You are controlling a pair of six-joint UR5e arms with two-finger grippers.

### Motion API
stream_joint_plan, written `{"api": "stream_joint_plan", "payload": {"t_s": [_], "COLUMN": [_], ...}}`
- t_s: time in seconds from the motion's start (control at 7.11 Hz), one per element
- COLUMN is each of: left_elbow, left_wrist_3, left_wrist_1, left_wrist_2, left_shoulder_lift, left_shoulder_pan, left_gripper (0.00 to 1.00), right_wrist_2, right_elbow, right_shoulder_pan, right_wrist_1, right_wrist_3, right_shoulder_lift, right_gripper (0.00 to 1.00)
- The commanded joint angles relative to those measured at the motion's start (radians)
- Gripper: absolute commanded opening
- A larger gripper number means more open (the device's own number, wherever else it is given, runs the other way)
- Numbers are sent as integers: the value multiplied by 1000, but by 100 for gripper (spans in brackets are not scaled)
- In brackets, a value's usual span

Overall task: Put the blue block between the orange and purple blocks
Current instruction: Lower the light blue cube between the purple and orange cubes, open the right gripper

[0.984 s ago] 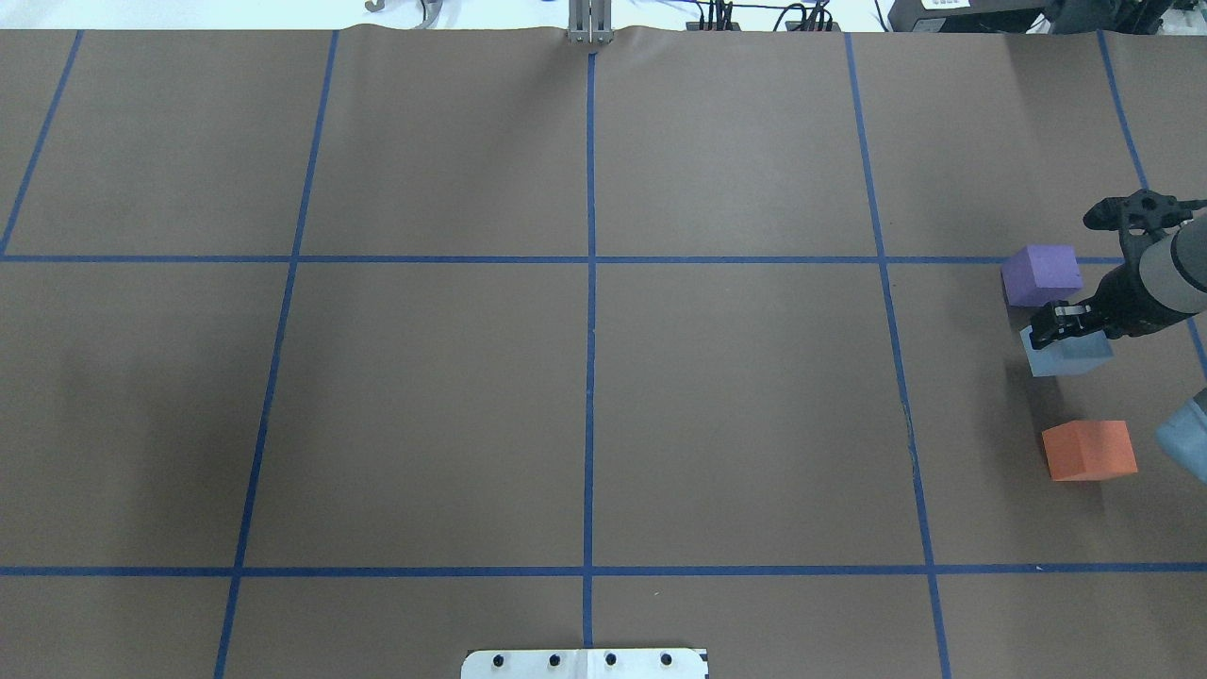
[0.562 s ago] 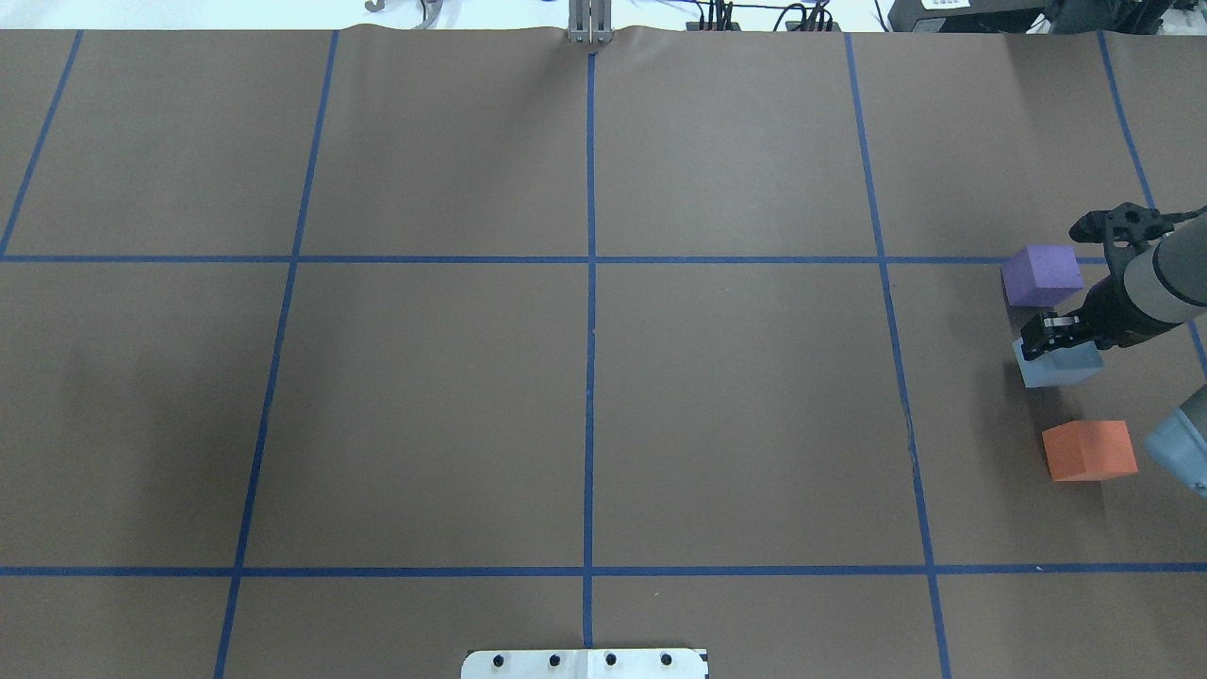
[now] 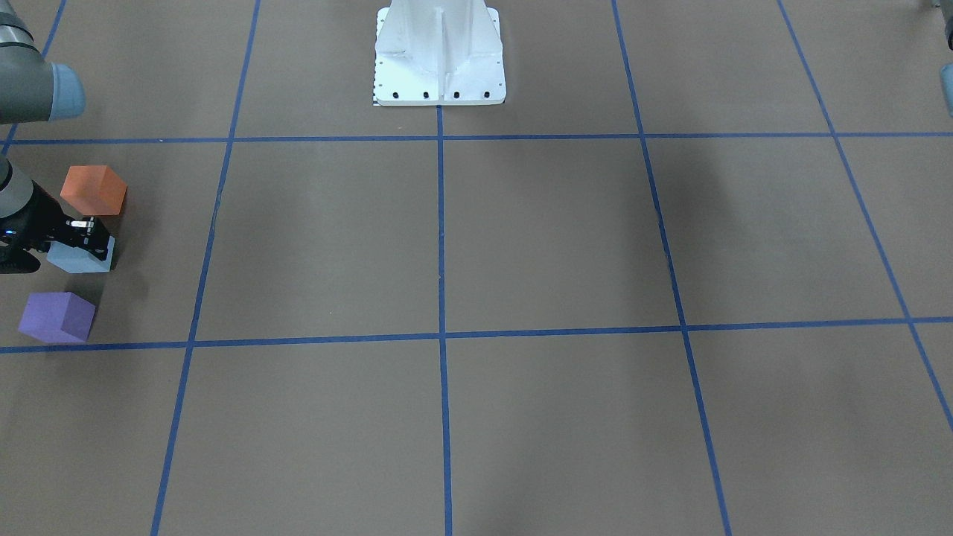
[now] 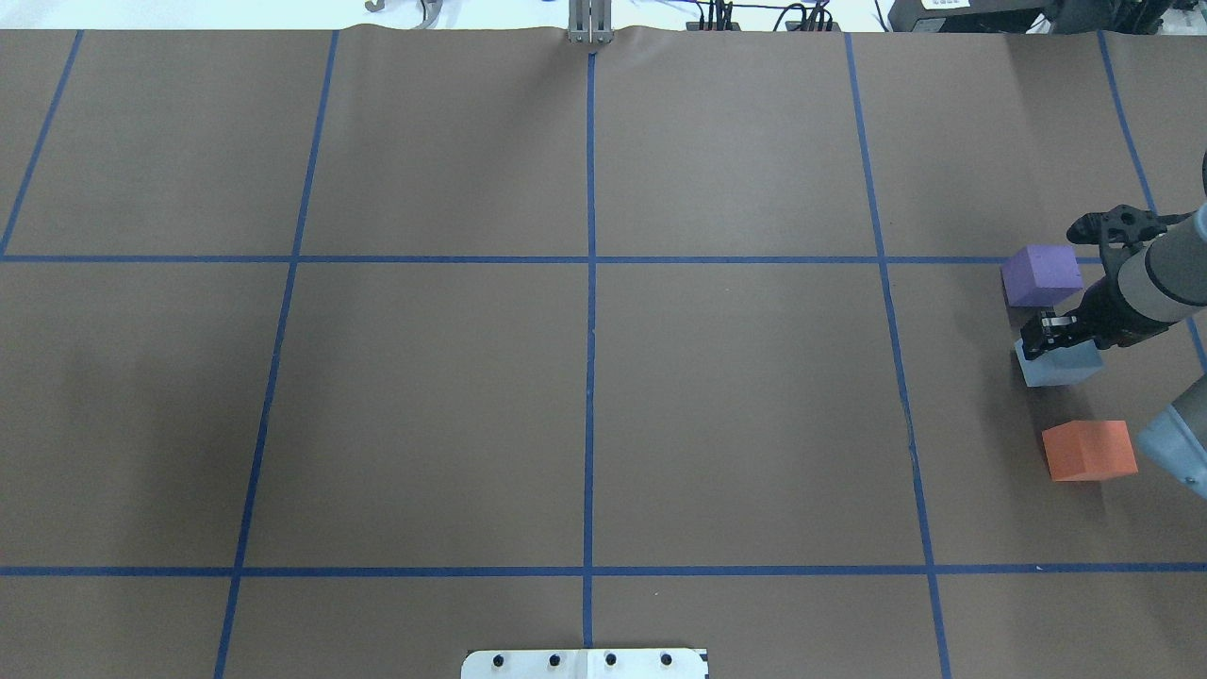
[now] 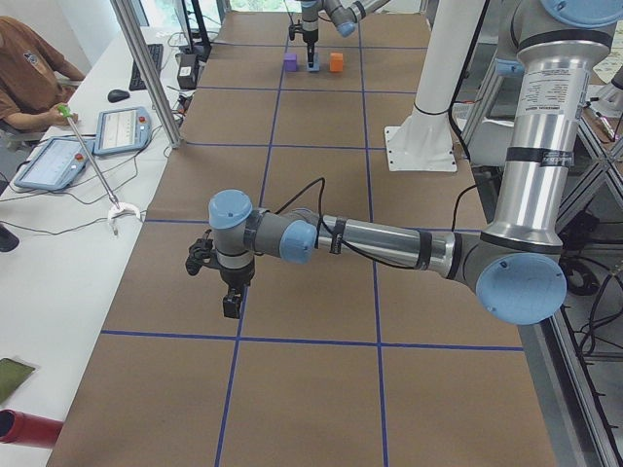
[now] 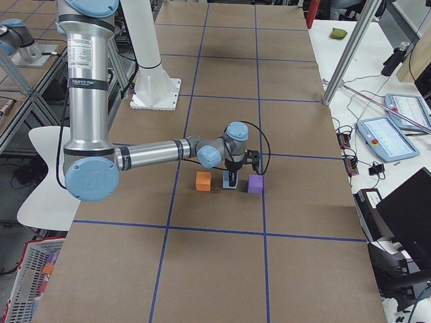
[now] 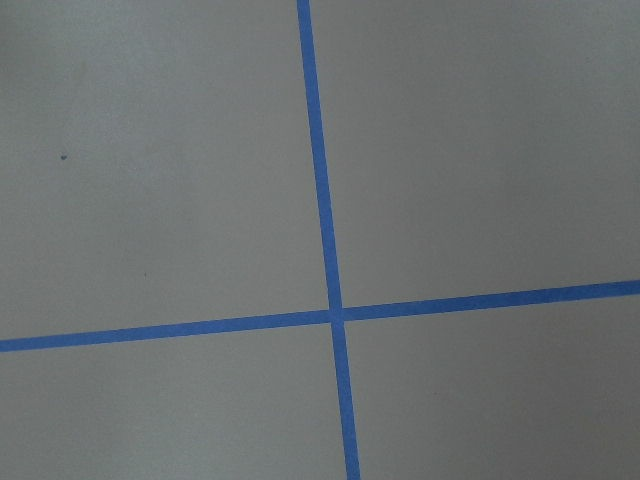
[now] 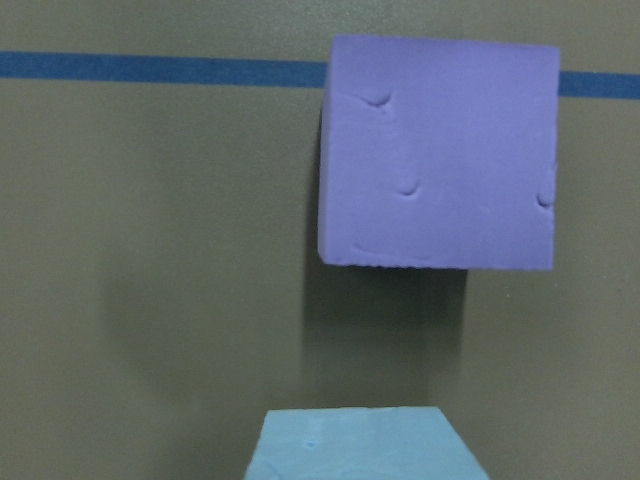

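Note:
The light blue block (image 4: 1066,366) sits between the purple block (image 4: 1040,273) and the orange block (image 4: 1089,450) at the table's far right. My right gripper (image 4: 1043,336) stands over it from above, shut on its top edge; I cannot tell whether the block rests on the table. The front view shows the same row: orange (image 3: 93,189), blue (image 3: 74,259), purple (image 3: 53,316). The right wrist view shows the purple block (image 8: 440,150) ahead and the blue block's top (image 8: 360,445) at the bottom. My left gripper (image 5: 232,306) hangs over bare table far away; I cannot tell if it is open.
Brown paper with a blue tape grid (image 4: 589,259) covers the table. The robot's white base plate (image 3: 439,67) stands at the near middle. My right arm's wrist joint hangs close beside the orange block.
My right gripper moved a little down, and the blue block moved with it.

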State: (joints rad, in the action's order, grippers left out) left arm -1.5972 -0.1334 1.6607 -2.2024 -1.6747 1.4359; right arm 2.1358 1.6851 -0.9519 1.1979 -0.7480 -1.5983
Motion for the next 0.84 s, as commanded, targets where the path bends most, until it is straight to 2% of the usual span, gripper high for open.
{"api": "stream_joint_plan", "payload": {"t_s": [0.0, 0.28, 0.42, 0.56, 0.7], "left_elbow": [3, 5, 3, 3, 5], "left_wrist_3": [0, 0, 0, 4, 21], "left_wrist_1": [-1, -1, -1, -4, -6], "left_wrist_2": [1, 1, 3, 3, 3], "left_shoulder_lift": [-2, -2, -5, -14, -11], "left_shoulder_pan": [0, -2, -2, 0, 4], "left_gripper": [100, 100, 100, 100, 100], "right_wrist_2": [4, 16, 19, 38, 99], "right_elbow": [11, 30, 75, 158, 221], "right_shoulder_pan": [-10, -40, -79, -155, -242], "right_wrist_1": [-1, -1, 14, 67, 177], "right_wrist_3": [-1, 1, 10, 12, 51], "right_shoulder_lift": [-8, -8, -14, -25, -20], "right_gripper": [100, 100, 100, 100, 100]}}
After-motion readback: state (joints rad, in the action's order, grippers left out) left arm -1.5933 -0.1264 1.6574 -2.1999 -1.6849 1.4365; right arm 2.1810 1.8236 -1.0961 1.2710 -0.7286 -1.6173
